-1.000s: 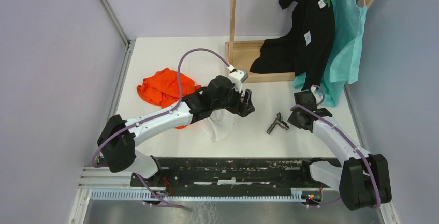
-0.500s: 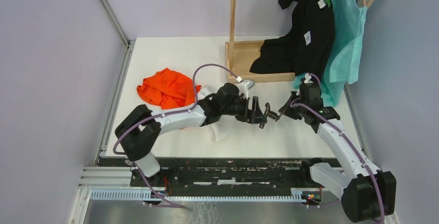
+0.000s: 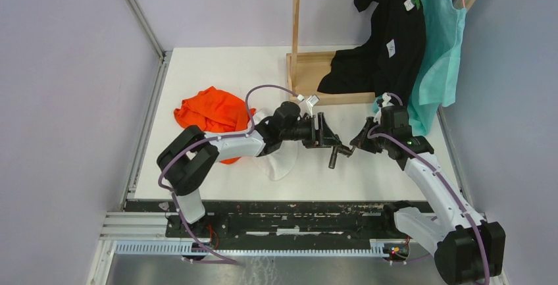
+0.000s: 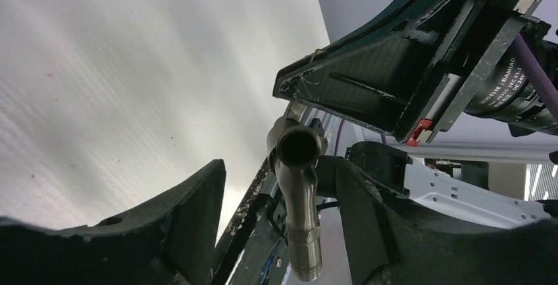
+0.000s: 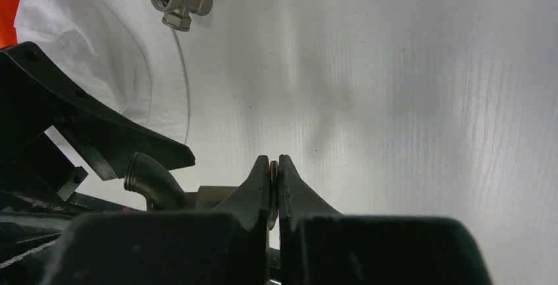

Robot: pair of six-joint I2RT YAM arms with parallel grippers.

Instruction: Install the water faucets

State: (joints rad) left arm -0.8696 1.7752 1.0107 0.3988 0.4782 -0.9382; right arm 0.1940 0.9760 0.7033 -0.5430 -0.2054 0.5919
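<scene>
Right tool: my right gripper [image 5: 273,163] has its jaws pressed together on a thin copper-coloured part of the faucet [image 5: 154,183]. From the right wrist view, the faucet's body runs off to the left of my closed fingertips, and its bent spout curls upward just beside them. The grip is at the fingertips only.

Left tool: my left gripper [image 4: 279,173] has its jaws apart. The spout hangs in the gap between my two fingers [image 4: 191,212], mouth end facing the wrist camera and threaded end pointing down. There is clear space on both sides of it, so neither pad touches the metal. Above and beyond my left fingertips, the right gripper's fingers reach in and carry the top of the part.

From overhead, the two tools meet tip to tip above the table [image 3: 217,68], with the faucet dangling below the point where they face each other, off the surface.

Other items: a threaded tee fitting [image 5: 181,0] lies well ahead of my right fingertips and to their left, on the edge of a white cloth [image 5: 85,35]. An orange cloth [image 3: 210,110] lies behind my left tool, alongside that arm.
</scene>
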